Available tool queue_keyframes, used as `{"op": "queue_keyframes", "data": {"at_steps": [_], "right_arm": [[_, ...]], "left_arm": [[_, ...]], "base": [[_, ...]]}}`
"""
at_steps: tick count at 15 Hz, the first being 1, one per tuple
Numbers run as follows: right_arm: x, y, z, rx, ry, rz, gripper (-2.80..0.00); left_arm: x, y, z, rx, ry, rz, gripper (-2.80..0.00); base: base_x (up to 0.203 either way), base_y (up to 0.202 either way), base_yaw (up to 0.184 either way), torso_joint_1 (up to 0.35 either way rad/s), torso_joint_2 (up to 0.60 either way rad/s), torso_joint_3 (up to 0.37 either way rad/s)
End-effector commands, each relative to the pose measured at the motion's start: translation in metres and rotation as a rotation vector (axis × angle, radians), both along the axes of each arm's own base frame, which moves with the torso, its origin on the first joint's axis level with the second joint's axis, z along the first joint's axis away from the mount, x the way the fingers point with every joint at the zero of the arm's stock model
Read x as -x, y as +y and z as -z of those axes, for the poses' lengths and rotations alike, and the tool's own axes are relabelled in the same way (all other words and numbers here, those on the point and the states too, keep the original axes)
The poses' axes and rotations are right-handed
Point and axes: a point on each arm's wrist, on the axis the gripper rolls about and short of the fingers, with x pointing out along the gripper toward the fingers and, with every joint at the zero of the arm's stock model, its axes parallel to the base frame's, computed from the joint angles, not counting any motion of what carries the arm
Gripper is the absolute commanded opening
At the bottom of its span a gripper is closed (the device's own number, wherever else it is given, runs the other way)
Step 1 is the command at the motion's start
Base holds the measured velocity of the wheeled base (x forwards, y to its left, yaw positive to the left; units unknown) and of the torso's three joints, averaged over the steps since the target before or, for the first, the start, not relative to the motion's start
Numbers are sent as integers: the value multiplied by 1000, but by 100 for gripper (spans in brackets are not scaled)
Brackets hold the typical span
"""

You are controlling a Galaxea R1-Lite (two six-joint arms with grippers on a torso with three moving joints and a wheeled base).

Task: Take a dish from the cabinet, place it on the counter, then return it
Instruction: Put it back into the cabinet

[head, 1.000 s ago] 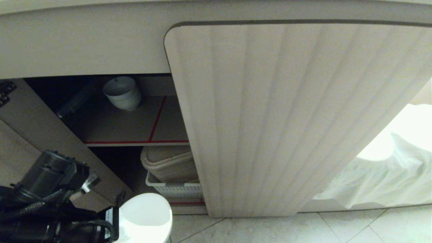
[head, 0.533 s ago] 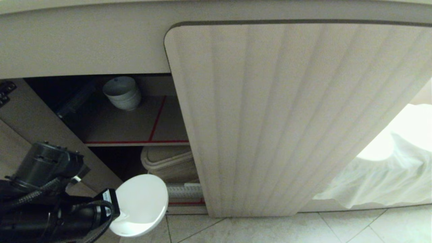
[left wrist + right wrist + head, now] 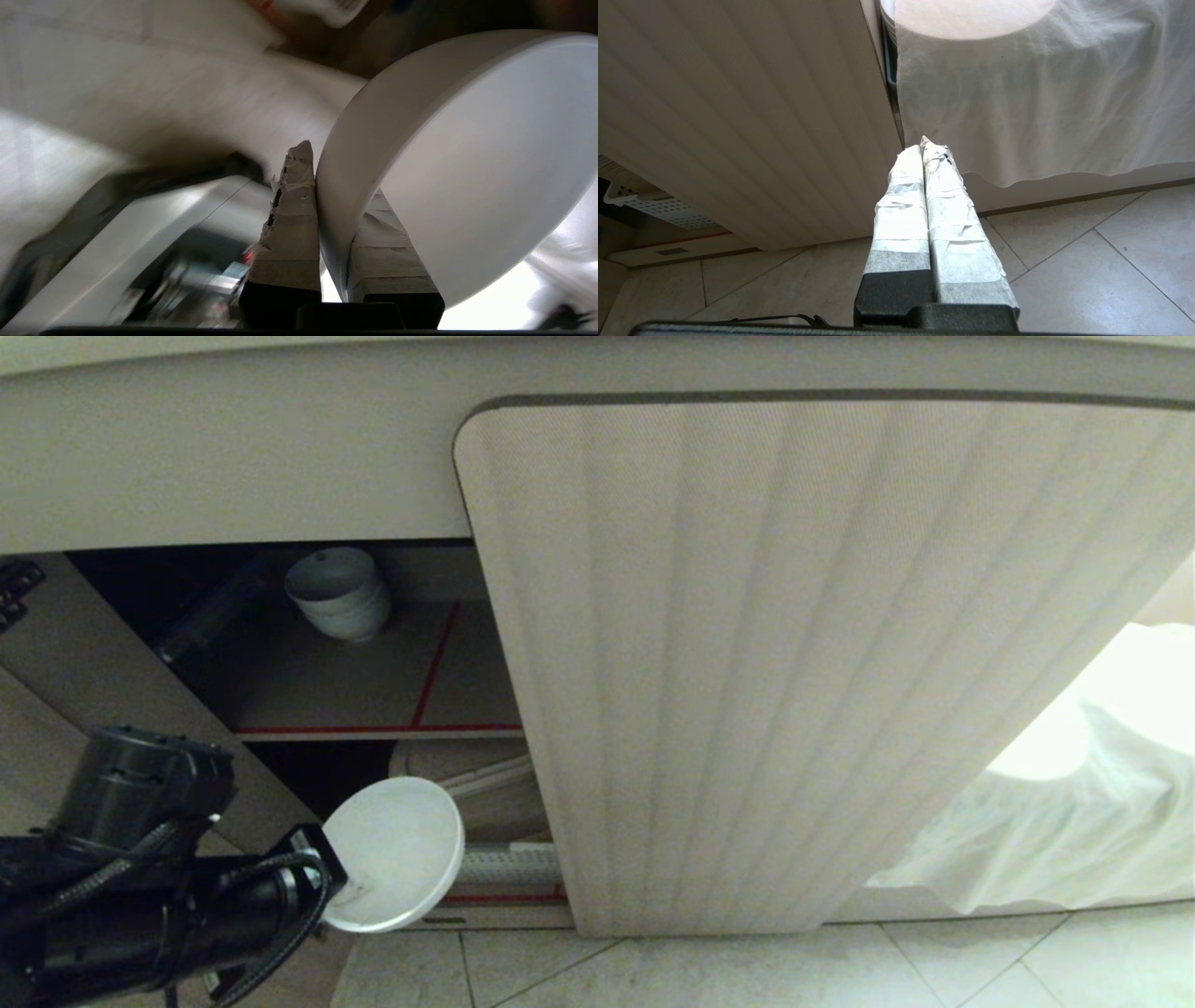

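The dish (image 3: 394,852), clamped at its rim in the left gripper's (image 3: 327,896) jaws, has been moved level toward the open cabinet (image 3: 373,672); its return is judged underway. The right gripper's (image 3: 924,154) jaws are closed, empty.

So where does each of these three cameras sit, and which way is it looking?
Head view: high on the robot, looking down at the beige ribbed cabinet and its dark open shelves; the left arm shows.
Left wrist view: behind the left end effector, whose fingers pinch the small white round ceramic bowl by its rim.
Right wrist view: behind the shut right end effector, facing the door, white cloth and tiled floor.
Shared: head and left wrist show the bowl; head and right wrist the cloth.
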Motion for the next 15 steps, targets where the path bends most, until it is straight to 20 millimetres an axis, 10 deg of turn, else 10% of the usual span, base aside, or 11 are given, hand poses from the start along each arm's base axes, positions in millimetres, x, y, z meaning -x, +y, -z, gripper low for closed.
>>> {"op": "queue_keyframes", "data": {"at_steps": [1,15], "right_arm": [[0,0,0,-1,1,0,-280],[0,0,0,-1,1,0,-280]], "left_arm": [[-14,1,4,13,-13,-37,-280],[-61,-4,2,56,40,-20,-280]], "base": [[0,0,0,0,0,0],[0,0,0,0,0,0]]}}
